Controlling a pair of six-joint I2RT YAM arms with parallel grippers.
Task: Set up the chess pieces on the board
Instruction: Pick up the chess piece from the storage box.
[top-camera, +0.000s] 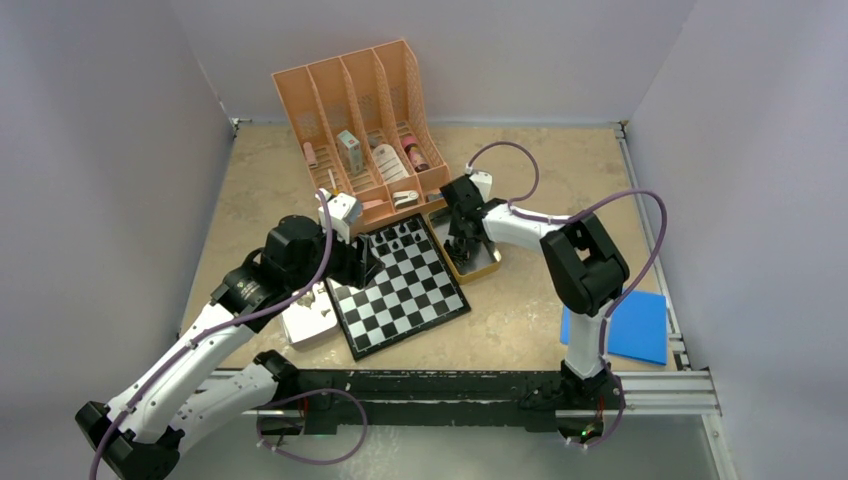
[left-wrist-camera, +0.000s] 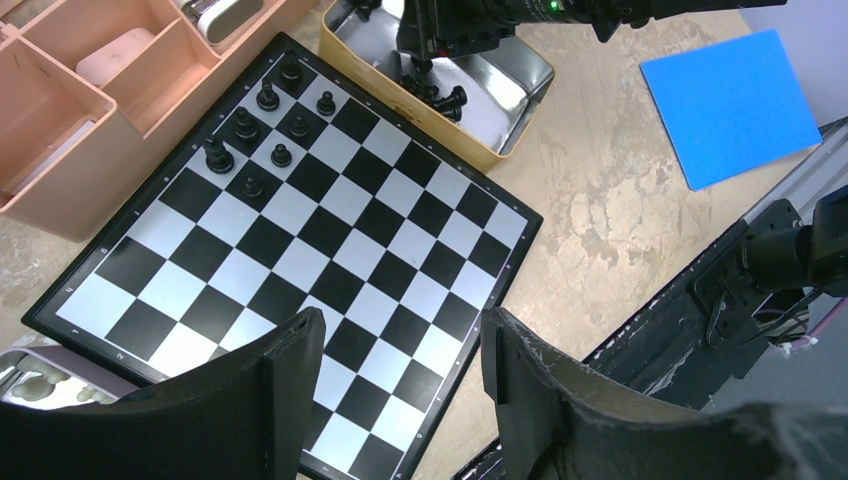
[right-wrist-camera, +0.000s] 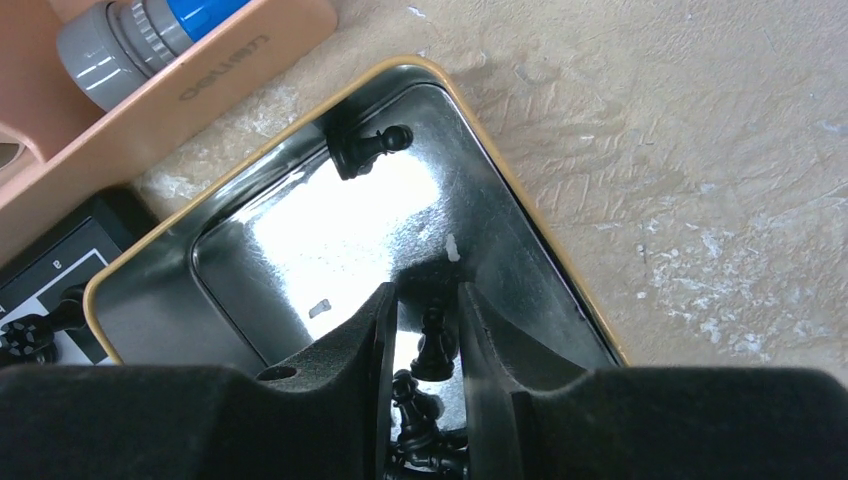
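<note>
Pincer status: my right pincer (right-wrist-camera: 428, 305) sits low in the tin (right-wrist-camera: 520, 200), jaws narrow, straddling one upright black piece (right-wrist-camera: 432, 345); whether the pads truly bite it I cannot tell. I come from above because spare pieces (right-wrist-camera: 415, 425) crowd just behind it, and narrow jaws should avoid knocking them. One pawn (right-wrist-camera: 368, 150) lies, it seems, on its side in the tin's far corner, well apart. My left pincer (left-wrist-camera: 400, 390) hovers wide and empty over the left edge of the board (left-wrist-camera: 300, 260), I judge to keep out of my right arm's path. Two short rows of black men (left-wrist-camera: 262, 125) stand at the board corner between tin and organizer (left-wrist-camera: 60, 130); most squares are bare. Beside the board, pale pieces (left-wrist-camera: 40, 385) wait in a tray (top-camera: 298, 328). Task looks early.
</note>
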